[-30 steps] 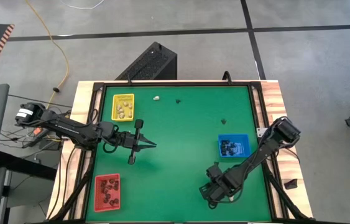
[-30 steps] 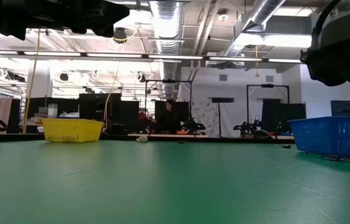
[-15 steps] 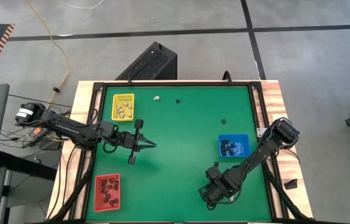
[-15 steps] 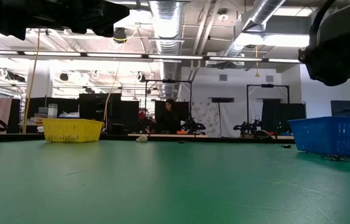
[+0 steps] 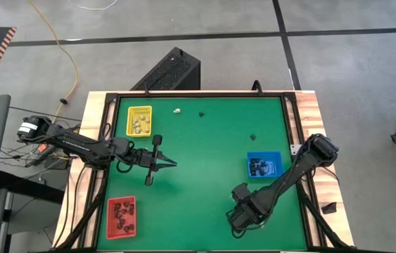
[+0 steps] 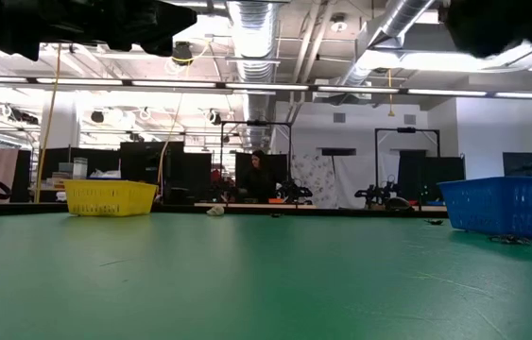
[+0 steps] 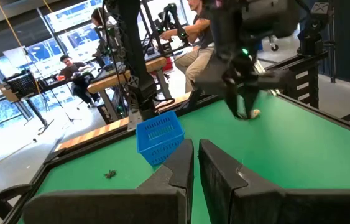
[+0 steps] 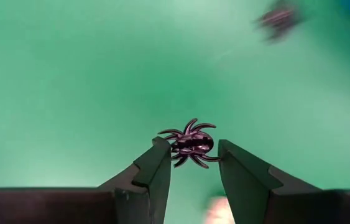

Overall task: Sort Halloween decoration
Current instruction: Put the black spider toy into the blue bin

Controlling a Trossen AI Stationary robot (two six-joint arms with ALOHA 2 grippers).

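My right gripper (image 8: pixel 192 149) hangs over the near right of the green table (image 5: pixel 205 151), shut on a small black spider decoration (image 8: pixel 190 144). On the table near it lie a cream trinket (image 7: pixel 253 113) and another dark trinket (image 8: pixel 278 15). A whitish piece (image 5: pixel 177 110) and two black pieces (image 5: pixel 202 113) (image 5: pixel 253 137) lie loose farther off. My left gripper (image 5: pixel 169 163) waits shut, pointing level, at the table's left. My right gripper pinches the spider by the two sides of its body (image 8: pixel 178 147) between the two fingertips (image 8: pixel 156 165). The fingers point straight down at it from above. The spider sits level, legs spread, lifted clear of the table.
A yellow tray (image 5: pixel 139 120) with cream pieces stands far left, a red tray (image 5: pixel 122 216) with dark pieces near left, and a blue tray (image 5: pixel 264 165) with black pieces at the right, just beyond my right gripper. People sit at desks beyond the table.
My right gripper has risen: in the low view its dark bulk has moved up to the picture's top edge.
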